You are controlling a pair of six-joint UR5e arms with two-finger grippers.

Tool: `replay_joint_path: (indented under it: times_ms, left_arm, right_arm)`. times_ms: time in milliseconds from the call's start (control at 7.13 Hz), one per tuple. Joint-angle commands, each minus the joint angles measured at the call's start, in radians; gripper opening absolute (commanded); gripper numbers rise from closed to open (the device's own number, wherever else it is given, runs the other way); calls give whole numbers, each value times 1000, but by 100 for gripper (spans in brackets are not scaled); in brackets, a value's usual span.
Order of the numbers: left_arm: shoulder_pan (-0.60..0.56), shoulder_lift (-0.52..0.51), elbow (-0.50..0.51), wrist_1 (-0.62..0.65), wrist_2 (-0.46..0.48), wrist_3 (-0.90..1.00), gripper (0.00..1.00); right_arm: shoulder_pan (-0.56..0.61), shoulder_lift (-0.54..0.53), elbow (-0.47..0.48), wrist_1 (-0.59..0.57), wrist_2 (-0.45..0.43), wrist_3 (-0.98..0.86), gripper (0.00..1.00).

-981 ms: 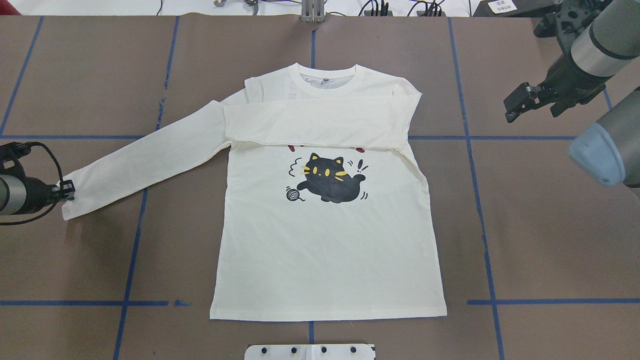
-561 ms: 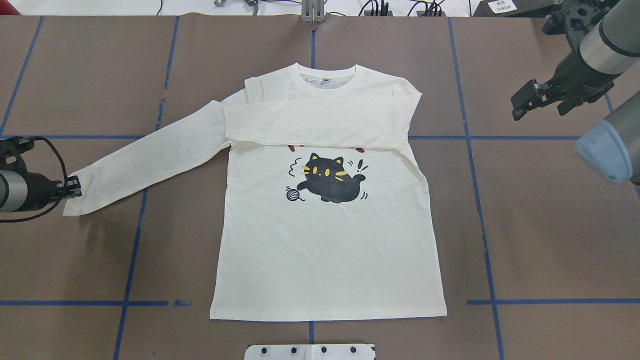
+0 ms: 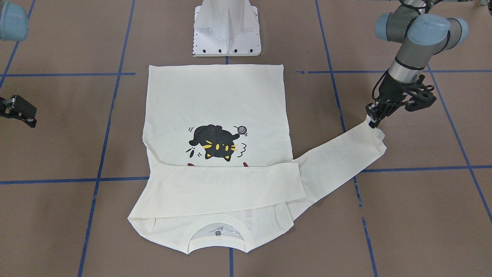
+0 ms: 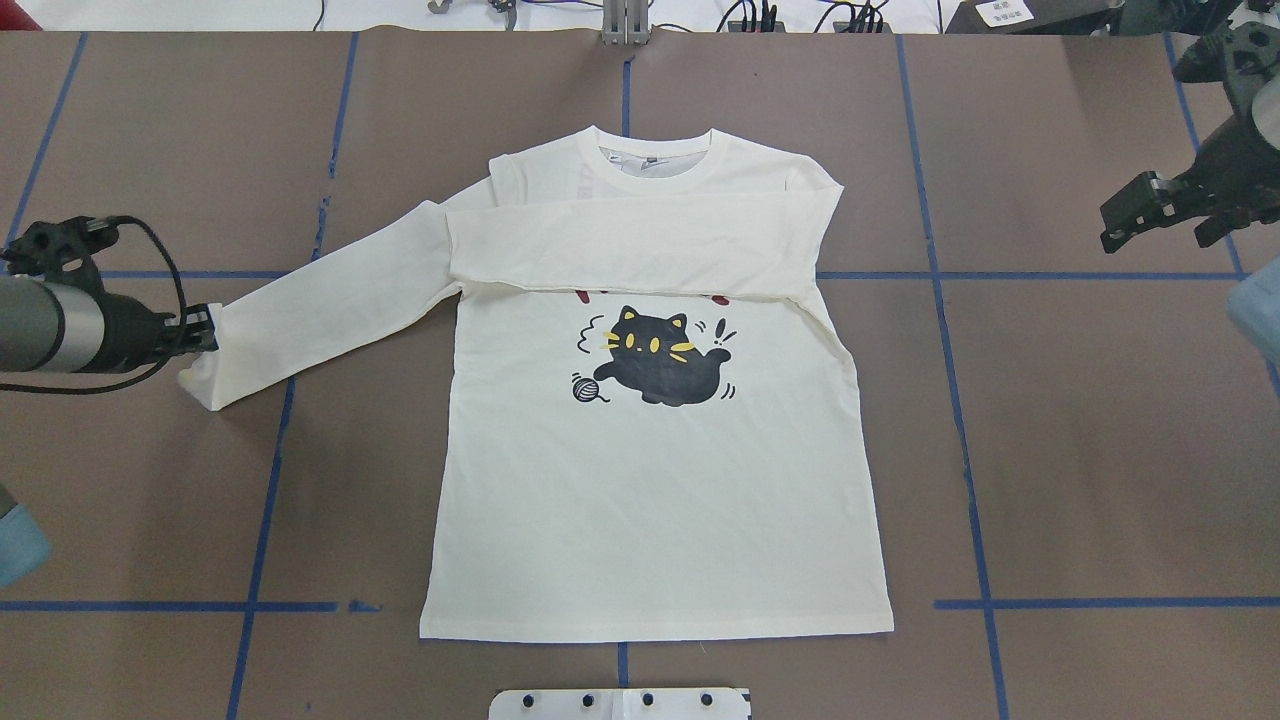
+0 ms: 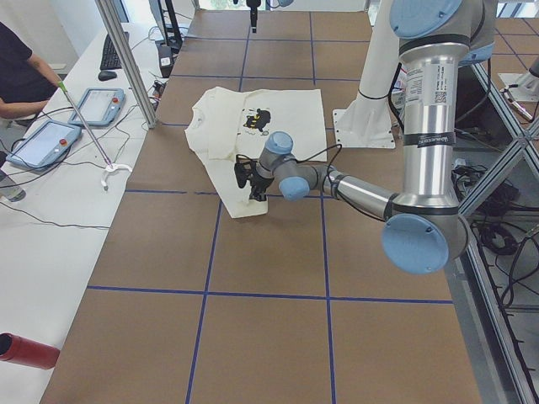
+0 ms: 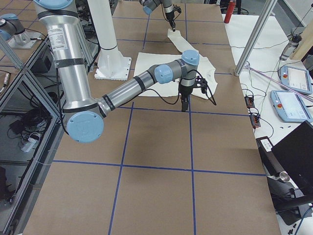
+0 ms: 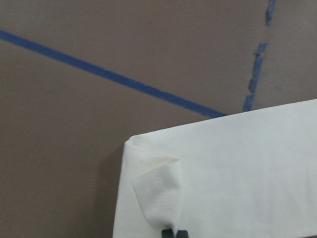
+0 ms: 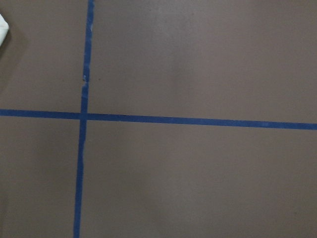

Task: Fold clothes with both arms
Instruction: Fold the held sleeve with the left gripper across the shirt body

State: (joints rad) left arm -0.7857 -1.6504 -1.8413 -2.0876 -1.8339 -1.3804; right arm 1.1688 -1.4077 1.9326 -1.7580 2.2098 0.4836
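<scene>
Facing the robot, the front camera showed the shirt [image 3: 215, 100] lying flat and print-up in the middle of the brown table [image 3: 423, 215], its hem just short of the white pedestal [image 3: 226, 29]. One folded sleeve [image 3: 226, 186] lay across the chest, hiding most of the red lettering. The outstretched sleeve [image 3: 338, 154] ran out to the left gripper [image 3: 372, 118], whose fingers were pinched tight on the cuff [image 3: 378, 139]. The right gripper [image 3: 18, 111] hung well apart from the cloth, jaws parted, holding nothing.

From overhead, the gripped cuff sat curled back on itself at the far left. By that showing, one sleeve fold was done, the second looked only just begun, and the folds of the body were all left to do.

The left side camera had the near arm stretched low over the paper to the sleeve end. Beyond the table's left edge ran a white bench [image 5: 50, 248] with two tablets [image 5: 97, 105], a person's arm [image 5: 24, 108] and a red bottle [image 5: 29, 349]. The right side camera showed the near arm poised over bare paper beside the shirt.

The left wrist camera caught the closed fingertips [image 7: 167, 233] nipping a curled corner of cream cloth. The right wrist camera showed only brown paper crossed by blue tape [image 8: 198, 121].
</scene>
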Motion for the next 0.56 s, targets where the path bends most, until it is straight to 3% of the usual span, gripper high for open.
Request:
replay_joint_path:
  times_ms: [0,280,421]
  left_arm:
    - [-38,-361,13,393,4,78,0]
    - [-46,-542,65,402,-4,78,0]
    - [-46,-690,118,400,-7,64,0]
  right_arm:
    - [54,-94,8,0,-4,-95,100]
    - [77,-135,2,15,-5,-108,100]
    - [77,-155,-7,53,-4,-103,100]
